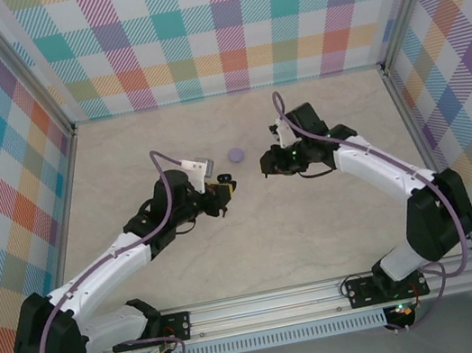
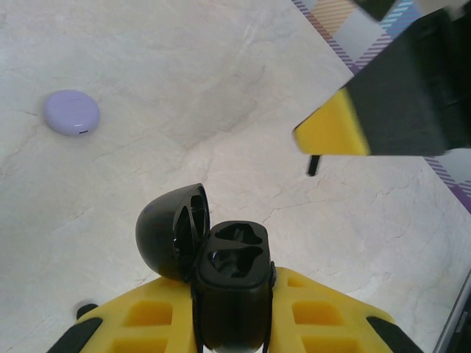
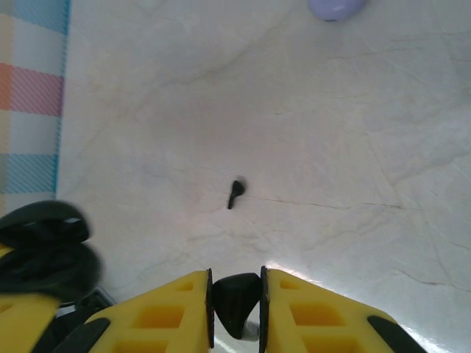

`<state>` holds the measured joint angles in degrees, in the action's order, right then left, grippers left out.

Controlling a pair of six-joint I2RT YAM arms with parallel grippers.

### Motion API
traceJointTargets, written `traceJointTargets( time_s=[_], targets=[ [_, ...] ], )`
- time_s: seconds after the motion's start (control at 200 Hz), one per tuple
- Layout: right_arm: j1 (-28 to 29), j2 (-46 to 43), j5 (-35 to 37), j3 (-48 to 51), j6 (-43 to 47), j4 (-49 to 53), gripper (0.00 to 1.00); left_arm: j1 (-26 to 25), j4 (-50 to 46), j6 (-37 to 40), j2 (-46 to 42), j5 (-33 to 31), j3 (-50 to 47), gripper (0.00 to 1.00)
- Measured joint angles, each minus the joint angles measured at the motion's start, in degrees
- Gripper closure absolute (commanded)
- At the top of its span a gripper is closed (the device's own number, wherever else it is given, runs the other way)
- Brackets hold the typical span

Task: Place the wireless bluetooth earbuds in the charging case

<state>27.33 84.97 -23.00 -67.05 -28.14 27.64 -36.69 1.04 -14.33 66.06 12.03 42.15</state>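
Earbud (image 3: 235, 300) half-hidden between right fingers (image 3: 162, 316)

In the left wrist view the black charging case (image 2: 232, 283), down-right of the lavender disc (image 2: 71, 112), has its lower body hidden between the fingers (image 2: 324, 316) of the left gripper (image 2: 232, 323) and cut by the bottom edge. Far right of the disc, the right gripper (image 2: 327, 143) is blurred and runs off the frame. In the right wrist view the disc is cut by the top edge. Well below it, the earbud (image 3: 237, 294) is half hidden in the right gripper's pinch, its lower end blurred. From above, what sits in either gripper near the disc is too small to tell.
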Motion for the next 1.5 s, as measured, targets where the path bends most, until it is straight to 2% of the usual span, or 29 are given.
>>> traceJointTargets(
  time_s=[0.305,0.59,1.035,1.5],
  targets=[
    [0.02,-7.15,-6.64,0.74,-2.45,-6.29,0.76,0.04,13.38,1.36,1.57,3.48,-5.62,0.9],
    [1.79,-7.93,-7.98,0.74,-3.54,-8.83,0.76,0.04,23.58,4.09,1.68,6.45,-8.94,0.89],
    [5.77,-7.91,-7.89,0.72,-4.22,-11.45,0.76,-0.35,26.32,6.45,-0.42,9.42,-9.05,0.89],
    [7.19,-7.43,-6.38,0.61,-4.31,-12.7,0.77,-0.42,26.34,6.43,-1.57,9.6,-9.05,0.89]
  ],
)
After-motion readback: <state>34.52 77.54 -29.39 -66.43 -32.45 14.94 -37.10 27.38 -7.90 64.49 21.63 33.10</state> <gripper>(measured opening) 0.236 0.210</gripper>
